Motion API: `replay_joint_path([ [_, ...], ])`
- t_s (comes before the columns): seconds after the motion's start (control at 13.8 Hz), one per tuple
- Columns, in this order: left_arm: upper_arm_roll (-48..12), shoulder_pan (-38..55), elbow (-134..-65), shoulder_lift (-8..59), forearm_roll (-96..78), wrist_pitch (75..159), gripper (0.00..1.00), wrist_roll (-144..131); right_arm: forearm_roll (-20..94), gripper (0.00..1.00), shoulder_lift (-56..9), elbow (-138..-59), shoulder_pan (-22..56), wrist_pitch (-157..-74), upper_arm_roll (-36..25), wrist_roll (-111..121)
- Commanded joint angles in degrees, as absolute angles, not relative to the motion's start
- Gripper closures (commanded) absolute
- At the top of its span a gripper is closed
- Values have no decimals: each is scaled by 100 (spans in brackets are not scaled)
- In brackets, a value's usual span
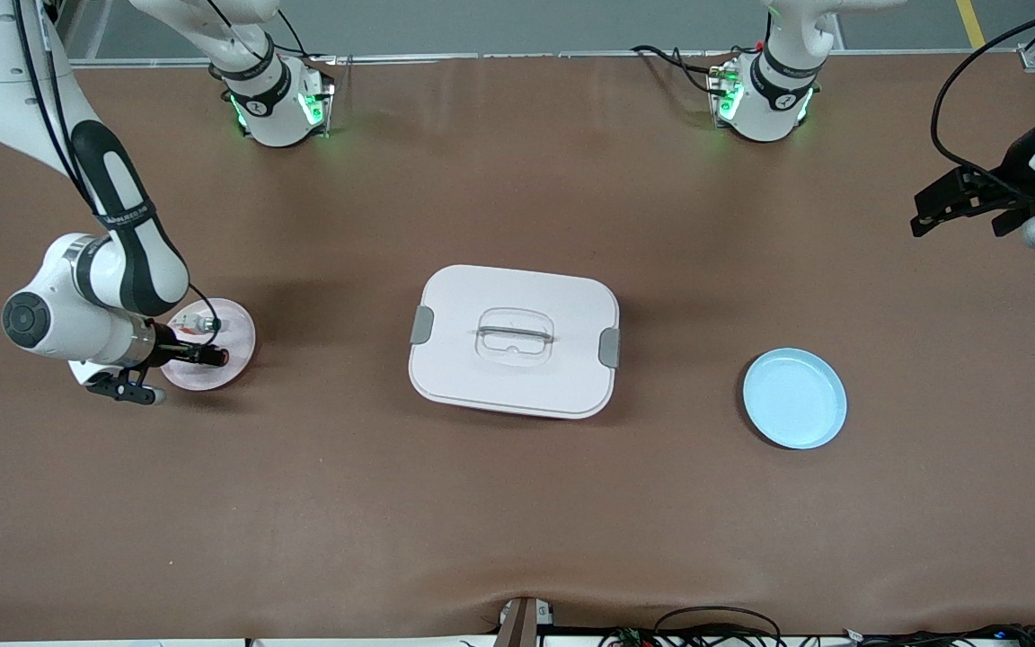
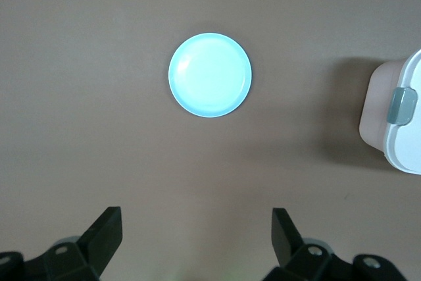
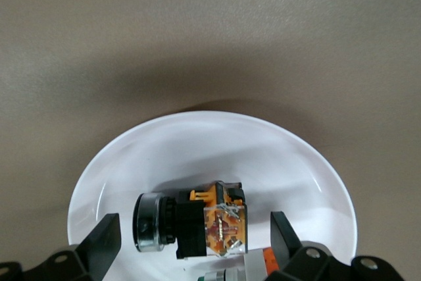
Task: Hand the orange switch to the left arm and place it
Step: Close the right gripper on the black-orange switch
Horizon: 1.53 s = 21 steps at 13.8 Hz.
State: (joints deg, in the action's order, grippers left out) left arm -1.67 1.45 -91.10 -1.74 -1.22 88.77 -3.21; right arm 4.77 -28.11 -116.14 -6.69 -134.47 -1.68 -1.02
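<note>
Right hand [image 3: 191, 245] is low over the white plate [image 1: 234, 346] at the right arm's end of the worktop [image 1: 517, 503], its fingers [image 3: 102, 241] spread wide on either side of the orange switch [image 3: 197, 222] without touching it. Left hand [image 2: 197, 241] hangs over bare worktop near the left arm's end, fingers likewise spread and holding nothing; that arm waits.

Counted: two arms, two round plates, one box, and two switches, as far as can be told. The white plate holds the orange switch lying on its side, with a second small part just beside it, only partly seen in the right wrist view. The pale blue plate [image 1: 794, 398] sits toward the left arm's end with nothing in it. Between the plates stands the box [image 1: 514, 340], white with rounded corners, lid on, a grey latch at each end and a clear recessed handle.

The switch shows a black body, a round dark cap end and orange parts around a clear block.
</note>
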Motion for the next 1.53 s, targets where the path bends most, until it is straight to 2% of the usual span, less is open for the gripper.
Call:
replay_joint_path([
  [0.0,-193,114,-8991,-141,-79,8763,0,-176,571,0,-2918,-11619,-730,-13579,-97,-18],
  [0.58,-193,105,-8982,-141,-79,8763,0,-176,571,0,-2962,-11619,-703,-13579,-79,-9],
  [0.65,-193,105,-8991,-141,-79,8763,0,-176,571,13,-2962,-11610,-703,-13570,-70,-9],
  [0.87,-193,105,-8991,-141,-79,8763,0,-184,571,75,-2962,-11610,-712,-13544,-53,9],
  [0.95,-193,105,-8983,-141,-79,8763,0,-176,571,92,-2962,-11602,-721,-13527,-44,0],
  [1.02,-193,105,-8991,-141,-79,8763,0,-176,571,100,-2953,-11593,-721,-13500,-53,0],
  [1.16,-193,105,-8991,-141,-79,8771,0,-176,571,100,-2883,-11540,-721,-13308,-27,0],
  [1.45,-193,105,-8991,-141,-79,8763,0,-176,1640,100,-2593,-11005,-712,-11676,44,-9],
])
